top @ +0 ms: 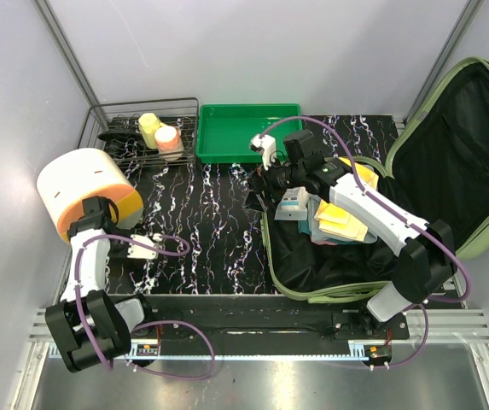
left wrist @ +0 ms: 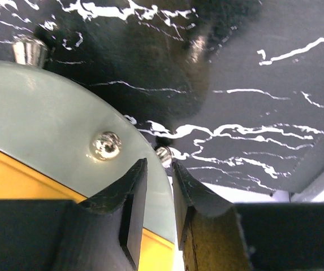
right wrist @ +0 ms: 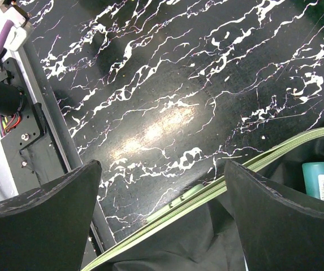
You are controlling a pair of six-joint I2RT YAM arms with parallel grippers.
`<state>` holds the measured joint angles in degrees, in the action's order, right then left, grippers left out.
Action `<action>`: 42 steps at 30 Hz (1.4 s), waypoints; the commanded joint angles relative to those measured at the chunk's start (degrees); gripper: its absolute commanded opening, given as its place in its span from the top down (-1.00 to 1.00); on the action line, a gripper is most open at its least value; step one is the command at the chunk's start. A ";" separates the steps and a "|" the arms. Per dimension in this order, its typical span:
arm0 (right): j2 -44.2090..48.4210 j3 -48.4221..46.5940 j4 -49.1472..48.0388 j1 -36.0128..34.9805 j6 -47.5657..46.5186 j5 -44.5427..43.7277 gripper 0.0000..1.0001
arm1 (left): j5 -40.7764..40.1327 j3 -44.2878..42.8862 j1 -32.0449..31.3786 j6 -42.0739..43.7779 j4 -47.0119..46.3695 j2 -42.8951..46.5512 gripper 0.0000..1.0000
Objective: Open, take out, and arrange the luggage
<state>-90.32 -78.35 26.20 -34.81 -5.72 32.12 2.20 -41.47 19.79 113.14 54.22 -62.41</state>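
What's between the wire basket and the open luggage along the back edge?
A green tray, next to the wire basket; marbled tabletop shows between it and the luggage. Clear in the top view.

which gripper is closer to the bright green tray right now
Right. The right gripper hangs just in front of the near edge of the green tray; the left gripper is far off at the orange-and-white drum.

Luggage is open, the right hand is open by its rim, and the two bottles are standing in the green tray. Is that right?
Not quite. The two bottles stand in the wire basket, left of the green tray; the top external view shows it. The rest holds: the luggage is open, and the right hand is open by its rim.
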 commanded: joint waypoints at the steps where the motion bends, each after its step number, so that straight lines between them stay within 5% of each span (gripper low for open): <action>1: 3.13 0.56 -1.50 0.44 0.26 -0.21 -1.00 | 6.68 1.66 0.16 41.63 -4.20 0.63 0.43; 10: 4.01 1.88 -1.41 0.44 0.62 0.22 -0.99 | 10.63 4.38 -0.28 40.67 -2.98 7.47 0.30; 15: 3.93 2.32 -1.59 0.35 1.15 1.10 -0.99 | 9.14 6.67 -1.42 30.77 -4.72 12.40 0.28; 26: 1.73 0.65 -1.94 0.35 2.20 2.07 -0.99 | 7.12 -5.79 -9.94 7.91 -21.50 -3.75 0.28; 34: 0.50 -0.49 -1.76 0.35 1.85 1.81 -0.99 | 2.55 -14.15 -13.20 2.71 -28.98 -16.94 0.28; 38: 0.24 -0.58 -1.76 0.35 1.76 1.72 -0.99 | 1.67 -18.11 -15.39 -0.98 -27.25 -19.85 0.24; 42: 0.41 -0.58 -1.67 0.35 1.32 1.54 -0.99 | 0.53 -21.72 -17.15 0.41 -13.38 -18.11 -0.02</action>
<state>-90.08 -76.36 26.06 -34.76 -4.03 32.64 4.58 -58.70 3.97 112.84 32.21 -82.67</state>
